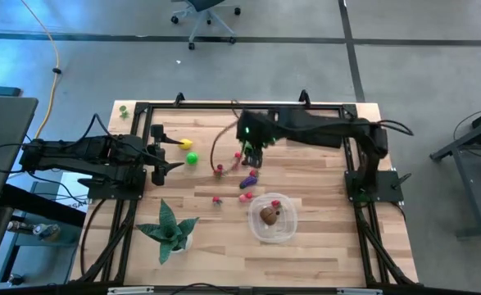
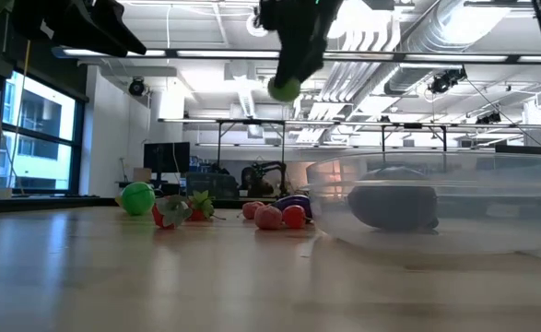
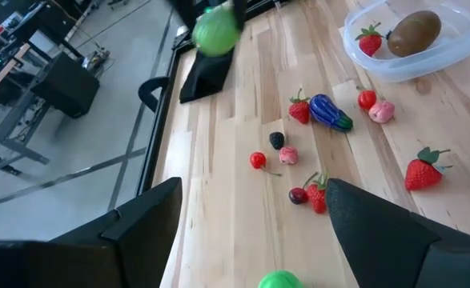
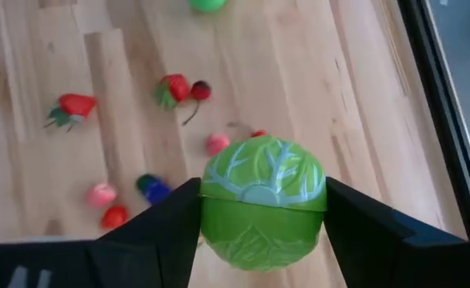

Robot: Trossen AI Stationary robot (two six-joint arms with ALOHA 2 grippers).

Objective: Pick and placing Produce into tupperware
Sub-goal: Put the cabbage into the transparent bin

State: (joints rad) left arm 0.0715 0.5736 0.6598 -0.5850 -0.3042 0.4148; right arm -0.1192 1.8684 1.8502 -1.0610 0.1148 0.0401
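Right claw (image 4: 260,232): two dark fingers (image 4: 150,228) clamped either side of a bright green toy cabbage (image 4: 262,202) with pale veins, held above the wooden counter (image 4: 323,88). Scattered on the counter below: one strawberry (image 4: 73,106) lying apart; a second strawberry (image 4: 171,88) touching a dark cherry (image 4: 200,91); a small pink piece (image 4: 215,143); a blue-purple piece (image 4: 151,187); another pink piece (image 4: 102,194) beside a small red one (image 4: 114,216). A green ball (image 4: 206,4) sat cut off at the frame edge.

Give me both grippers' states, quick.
Left gripper: open, empty, above the table's left side.
Right gripper: shut on the green cabbage, lifted above the table.
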